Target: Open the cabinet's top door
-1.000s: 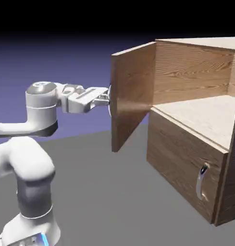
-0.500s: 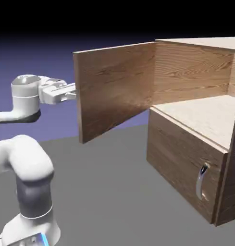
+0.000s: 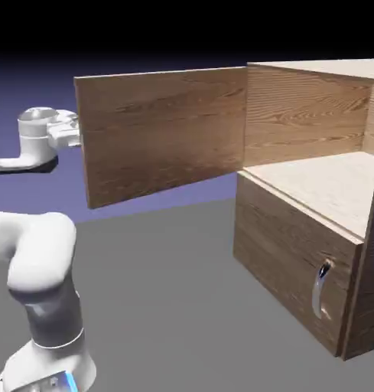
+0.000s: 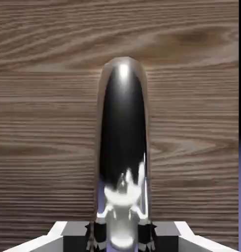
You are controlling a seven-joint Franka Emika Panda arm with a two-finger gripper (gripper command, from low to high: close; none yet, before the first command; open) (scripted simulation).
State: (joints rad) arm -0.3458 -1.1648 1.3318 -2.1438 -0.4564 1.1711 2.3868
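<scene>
The upper door (image 3: 163, 134) was swung wide out from the cabinet (image 3: 293, 268), with the compartment exposed. The tool (image 4: 121, 236) was clamped on the upper handle (image 4: 123, 133), one fingertip being seated against each side of the bar. The step in hand was judged to be the last part of the pull, the opening being nearly or fully achieved. For good execution, the handle was to be led along the arc of the hinge rather than straight back, the wrist being turned with the panel so that slip or binding was avoided; force was to be eased near the limit. The door was positioned directly ahead of the tool, its wood face beyond the handle and its free edge just to one side
</scene>
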